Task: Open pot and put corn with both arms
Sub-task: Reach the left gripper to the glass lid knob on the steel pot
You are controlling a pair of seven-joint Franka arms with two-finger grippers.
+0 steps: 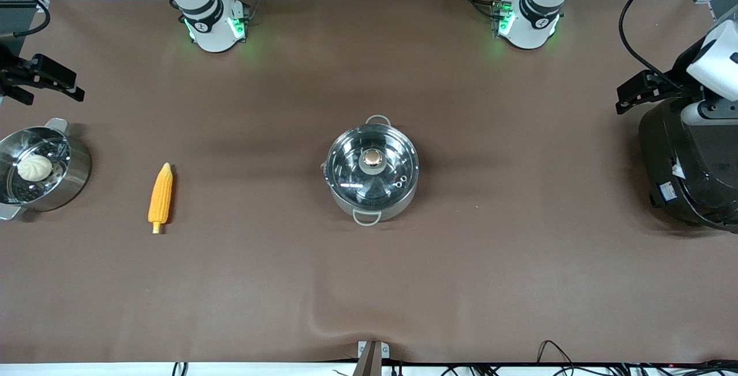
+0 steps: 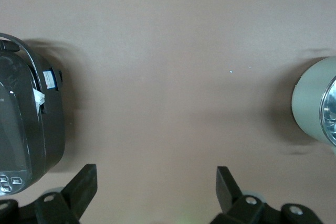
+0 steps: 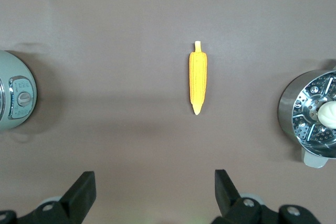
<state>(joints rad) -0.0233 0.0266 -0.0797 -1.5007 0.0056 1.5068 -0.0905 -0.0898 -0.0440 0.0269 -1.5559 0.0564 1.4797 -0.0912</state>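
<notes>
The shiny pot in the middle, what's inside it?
The pot is closed by its clear glass lid with a copper knob. Through the glass only reflections show; any contents cannot be made out.

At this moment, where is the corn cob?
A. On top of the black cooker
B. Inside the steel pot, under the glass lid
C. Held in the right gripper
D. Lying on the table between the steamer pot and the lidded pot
D. The corn lies flat on the table, between the steamer pot and the pot, whose lid is on; neither gripper holds anything.
</notes>
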